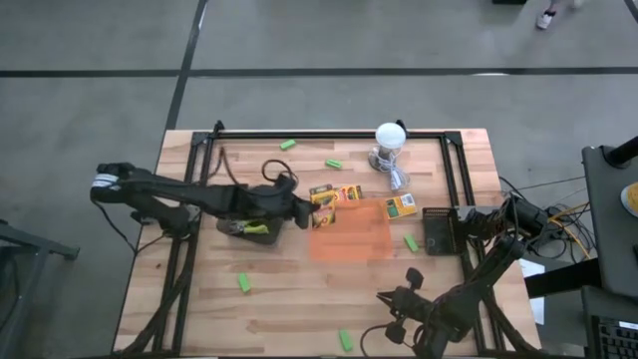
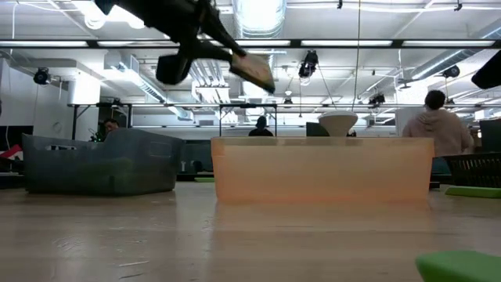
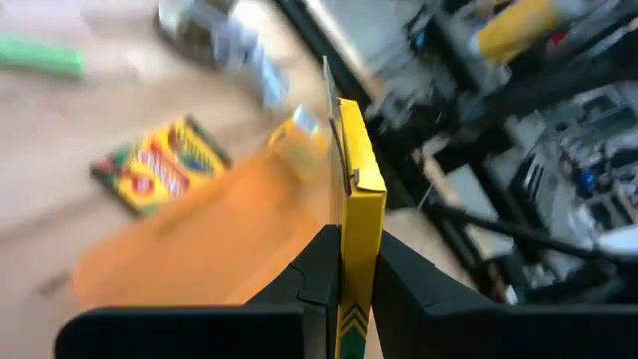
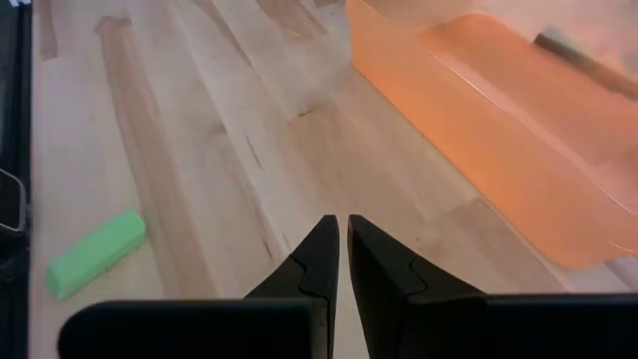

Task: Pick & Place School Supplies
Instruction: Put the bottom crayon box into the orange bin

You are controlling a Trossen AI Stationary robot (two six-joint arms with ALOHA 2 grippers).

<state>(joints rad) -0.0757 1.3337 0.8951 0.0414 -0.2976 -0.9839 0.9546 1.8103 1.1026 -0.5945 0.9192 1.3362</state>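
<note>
Left gripper: pinching a yellow crayon box edge-on between its fingers; in the low view the box rides well above the table.
Held box axis: its long side runs straight out from the claw, thin edge toward the wrist camera.
Key relation: the orange tray lies just ahead of and below the left claw, so the carried box seems to need only a short move forward and down. The right arm is the nearer to the tray's near edge.
Right gripper: fingers pressed almost together, holding nothing, low over bare wood at the table's near right side.
From the right claw: one green piece lies off to one side, the tray ahead and to the other side.
Crayon boxes, counted: three in the high view, namely the held one, one flat on the table just beyond the left claw, one at the tray's far right corner.
Green pieces, high view: five, scattered around the tray.
Plier-like tool: one seen, beside the left arm.
White lamp: one, beyond the tray.
</note>
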